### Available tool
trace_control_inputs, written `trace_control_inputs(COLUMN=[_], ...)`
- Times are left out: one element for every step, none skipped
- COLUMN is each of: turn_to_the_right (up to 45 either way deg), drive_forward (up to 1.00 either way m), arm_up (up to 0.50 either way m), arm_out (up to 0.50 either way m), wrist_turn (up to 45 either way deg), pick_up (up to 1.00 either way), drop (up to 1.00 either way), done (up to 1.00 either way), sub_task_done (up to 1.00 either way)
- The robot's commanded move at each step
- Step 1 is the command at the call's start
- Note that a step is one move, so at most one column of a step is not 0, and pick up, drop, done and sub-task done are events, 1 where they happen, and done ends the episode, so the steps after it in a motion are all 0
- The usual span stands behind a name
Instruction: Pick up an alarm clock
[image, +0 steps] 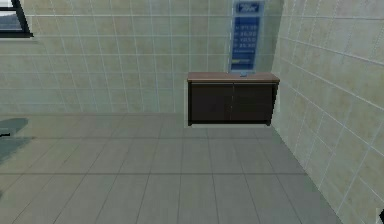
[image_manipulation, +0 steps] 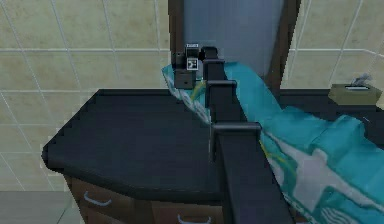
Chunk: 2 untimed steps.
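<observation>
Arm side view has the gripper out at the far side of a dark tabletop beside teal bedding, so it looks like the grab step, though I can't tell its finger state, whether it holds anything, or which blob's the alarm clock, so next up is careful lining-up.

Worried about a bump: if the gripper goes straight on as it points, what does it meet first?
Likely the tall grey panel behind the gripper, though depth is unclear.
</observation>
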Motion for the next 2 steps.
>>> trace_control_inputs(turn_to_the_right=[0.0, 0.0], drive_forward=[0.0, 0.0], arm_up=[0.0, 0.0], arm_out=[0.04, 0.0], wrist_turn=[0.0, 18.0], pick_up=[0.0, 0.0], drop=[0.0, 0.0], done=[0.0, 0.0], sub_task_done=[0.0, 0.0])
